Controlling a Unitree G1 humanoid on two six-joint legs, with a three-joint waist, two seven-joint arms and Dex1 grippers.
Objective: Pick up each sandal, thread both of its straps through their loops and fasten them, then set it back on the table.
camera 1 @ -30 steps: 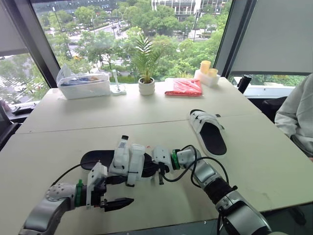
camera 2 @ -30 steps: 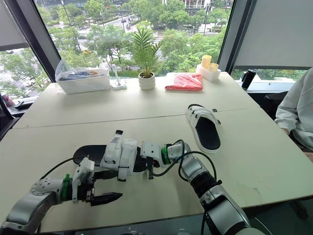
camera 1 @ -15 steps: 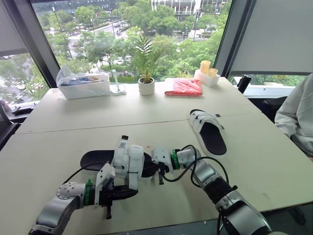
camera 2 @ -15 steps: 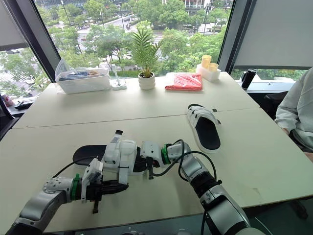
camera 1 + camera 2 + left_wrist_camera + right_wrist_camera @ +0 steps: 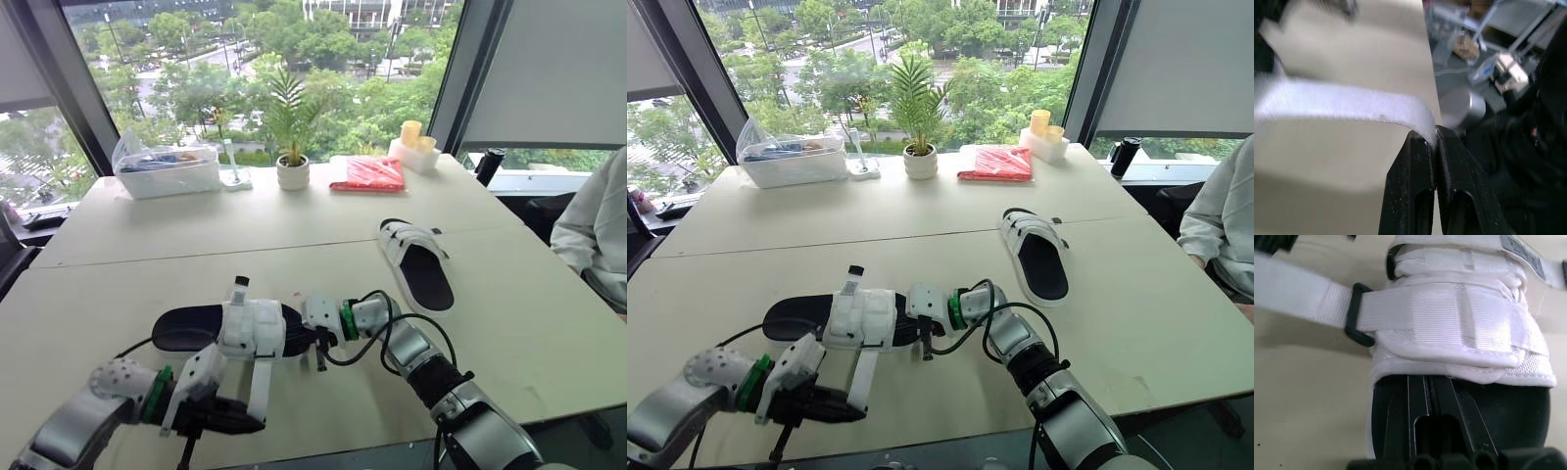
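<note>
A: What colour is the near sandal [image 5: 186,328]?
B: Black sole, white strap [image 5: 259,377], black loop [image 5: 1355,316].
A: And the far sandal [image 5: 423,272]?
B: White, black footbed. Table [image 5: 245,230] plain cream, packet [image 5: 369,173] red, pot [image 5: 293,173] white, left pincer [image 5: 1434,142] black.

Site: I am working in an office or meeting room on an upper floor.

Evidence:
- A large window [image 5: 323,59] with dark frames looks down onto treetops, a road and other buildings.
- A grey roller blind [image 5: 558,69] covers the right pane.
- The broad pale bench [image 5: 294,225] is two tops butted together.
- Along its far edge stand a small potted plant [image 5: 292,162], a clear plastic bin [image 5: 168,166] and a red packet [image 5: 369,173].
- A black bottle [image 5: 488,164] stands by the sill.
- A person in a pale sleeve [image 5: 593,230] sits to my right.
</note>
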